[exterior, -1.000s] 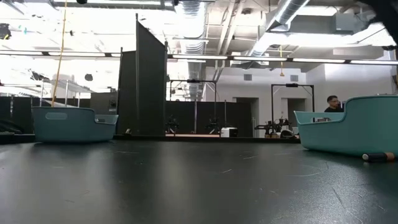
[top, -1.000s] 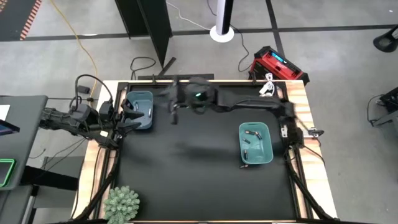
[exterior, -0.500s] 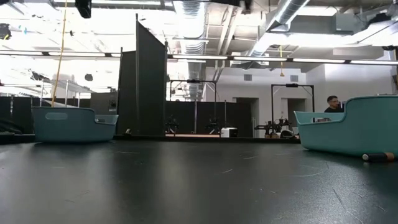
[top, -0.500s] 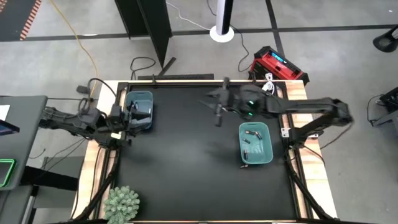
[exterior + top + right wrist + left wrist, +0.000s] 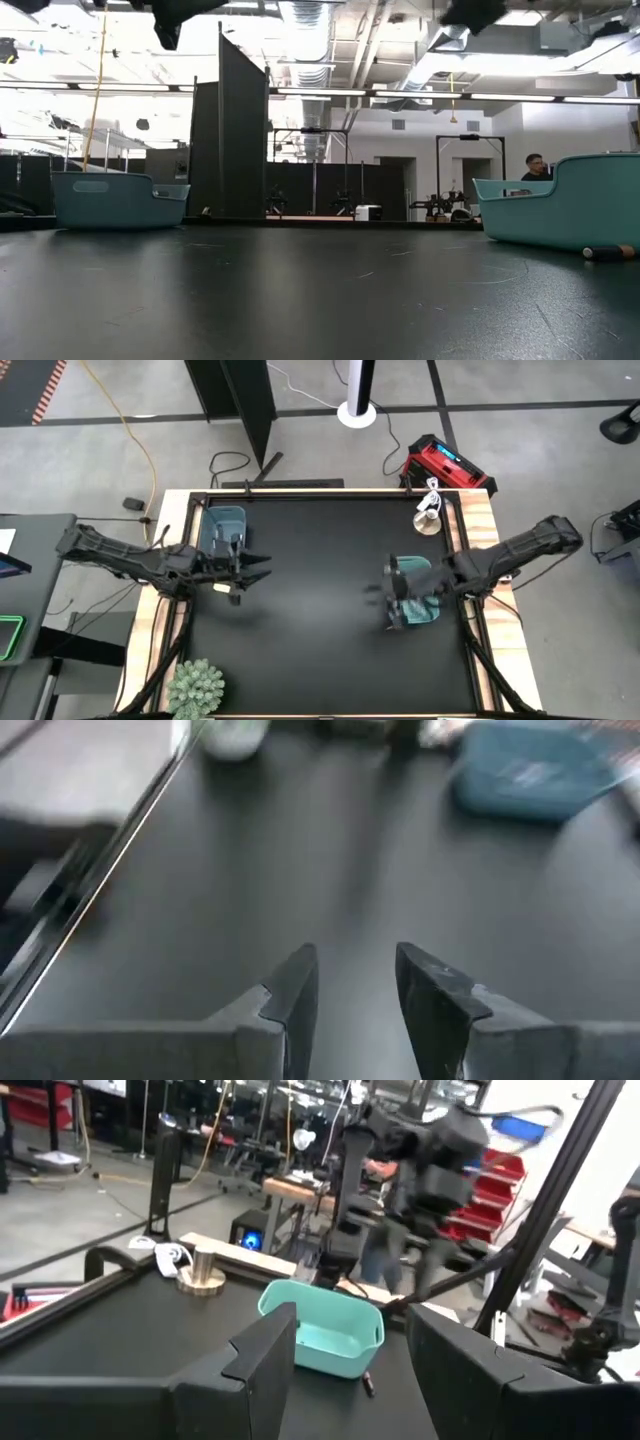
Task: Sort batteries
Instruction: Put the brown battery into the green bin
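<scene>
1 dark battery lies on the worktop just beside the right-edge bin; the right gripper, fingers parted and empty, hovers nearer than the open, empty left gripper.

The table has a plain black top with a light wooden frame around it. Near its left edge stands a teal bin, and near its right edge another teal bin. Beside that one lies a dark battery with an orange end. At the front left corner is a green spiky plant. Both arms are dark.
</scene>
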